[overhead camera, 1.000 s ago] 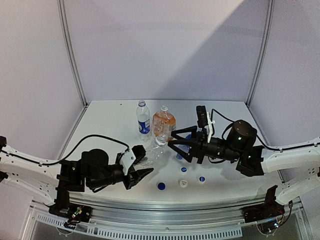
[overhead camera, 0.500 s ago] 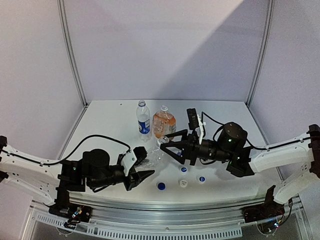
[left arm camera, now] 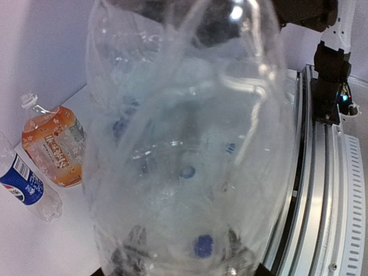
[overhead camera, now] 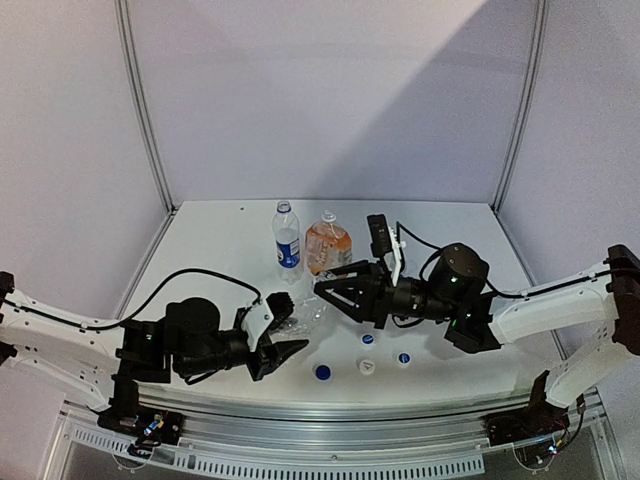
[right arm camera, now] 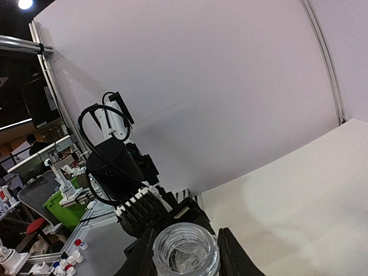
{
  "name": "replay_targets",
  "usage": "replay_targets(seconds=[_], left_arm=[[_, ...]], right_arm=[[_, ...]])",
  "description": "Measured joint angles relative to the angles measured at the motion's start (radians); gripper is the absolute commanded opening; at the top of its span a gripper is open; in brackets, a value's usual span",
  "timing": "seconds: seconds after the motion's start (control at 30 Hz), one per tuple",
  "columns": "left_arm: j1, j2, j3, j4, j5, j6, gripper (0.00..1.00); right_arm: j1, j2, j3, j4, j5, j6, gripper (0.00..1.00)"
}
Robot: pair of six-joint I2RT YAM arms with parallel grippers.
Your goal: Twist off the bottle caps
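Top view first: the left gripper [overhead camera: 283, 332] is clamping the clear bottle [overhead camera: 303, 312] by its body, well above the table [overhead camera: 220, 250] near the front. It is tilting the bottle so that the neck is pointing at the other arm. I take that as bracing, so the bottle cannot spin while its top is being worked. The right gripper [overhead camera: 325, 290] is sitting right at that neck, lined up end-on with the bottle's axis, which is how a twist would need to be applied. The Pepsi bottle [overhead camera: 287, 240] and orange bottle [overhead camera: 327, 246] are standing upright side by side behind the pair, out of the arms' way. A blue cap [overhead camera: 322, 372] and a white cap [overhead camera: 367, 366] are lying loose in front, apart from any bottle, with two more caps near them.

Left wrist view: the clear bottle is filling nearly the whole frame between the jaws, its wall creasing, which suggests a firm squeeze.

Right wrist view: the fingers [right arm camera: 144, 256] are flanking the round top of the neck [right arm camera: 185, 248], one on each side, narrowly parted and right against it. I cannot tell whether they are actually pinching, nor whether a cap is on that neck, since it is looking see-through
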Motion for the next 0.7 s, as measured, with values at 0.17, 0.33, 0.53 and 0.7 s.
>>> replay_targets(seconds=[0.17,0.33,0.53,0.7], left_arm=[[0.0,0.014,0.004,-0.019,-0.036,-0.019,0.99],[0.0,0.026,0.019,-0.027,-0.075,-0.037,0.99],[0.0,0.026,0.026,-0.031,-0.101,-0.04,0.99],[0.0,0.026,0.026,-0.032,-0.112,-0.04,0.99]], right_arm=[[0.003,-0.019,0.021,-0.115,0.041,-0.04,0.0],[0.005,-0.13,0.039,-0.409,0.19,-0.155,0.0],[0.002,-0.297,0.093,-0.731,0.503,-0.272,0.0],[-0.048,-0.388,0.121,-0.914,0.706,-0.314,0.0]])
